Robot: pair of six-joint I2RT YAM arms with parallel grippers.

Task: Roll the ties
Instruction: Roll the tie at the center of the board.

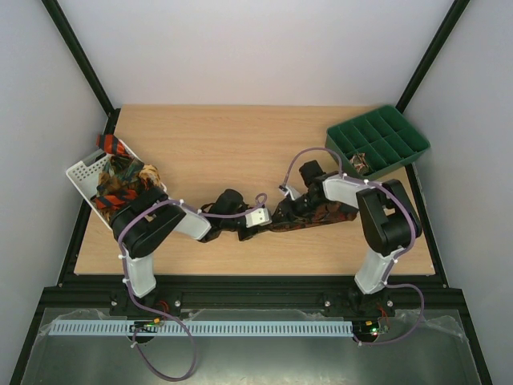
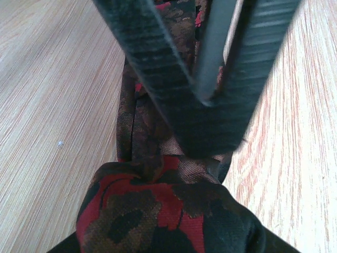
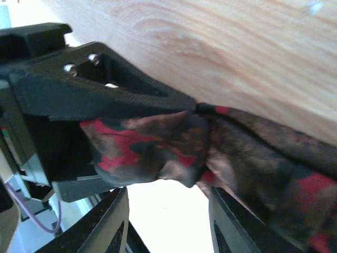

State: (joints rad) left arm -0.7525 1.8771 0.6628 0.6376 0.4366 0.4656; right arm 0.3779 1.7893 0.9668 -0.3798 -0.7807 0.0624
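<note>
Your left gripper (image 2: 209, 139) is pinched on the dark tie (image 1: 321, 215), which lies at 4 o'clock from the table's (image 1: 200, 144) middle. Your right gripper (image 3: 168, 203) stands part-open beside it, holding nothing. It looks like light, limp, slippery cloth, so I'd grip flat across the folded end.

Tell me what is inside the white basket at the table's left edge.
A heap of ties: orange-and-black striped ones and a tan-gold one. The basket floor and whatever lies under the heap are covered; the left arm hides the near corner.
</note>
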